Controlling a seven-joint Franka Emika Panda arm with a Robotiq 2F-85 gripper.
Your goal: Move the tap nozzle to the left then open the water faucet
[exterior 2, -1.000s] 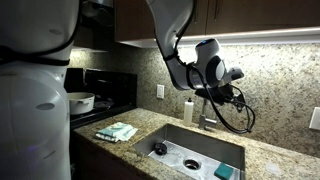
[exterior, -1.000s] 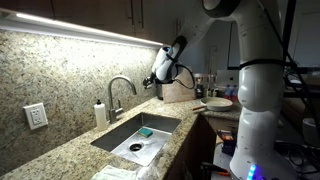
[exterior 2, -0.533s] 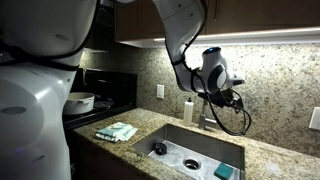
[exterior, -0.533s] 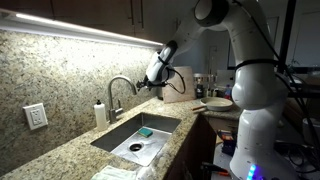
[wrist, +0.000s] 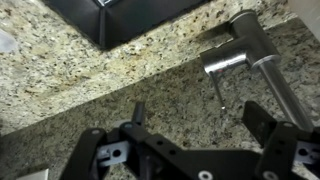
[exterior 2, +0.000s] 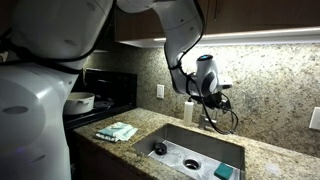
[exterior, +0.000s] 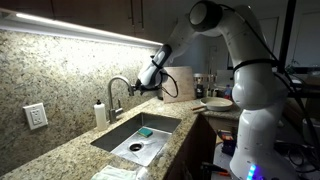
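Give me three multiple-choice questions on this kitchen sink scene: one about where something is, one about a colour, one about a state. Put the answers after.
1. Where does the white pump-top soap bottle stand?
A. In the sink basin
B. On the speckled granite countertop beside the chrome gooseneck water faucet
C. On the stove

2. What colour is the small sponge lying in the steel sink?
A. Red
B. Yellow
C. Blue-green

3. How are the jaws of the black gripper set?
A. Open, with nothing between them
B. Shut on the soap bottle
C. Shut on the sponge

Answers:
1. B, since both exterior views show the bottle on the counter next to the faucet base.
2. C, since the sponge looks teal against the grey basin.
3. A, since the wrist view shows the jaws spread apart above the countertop.
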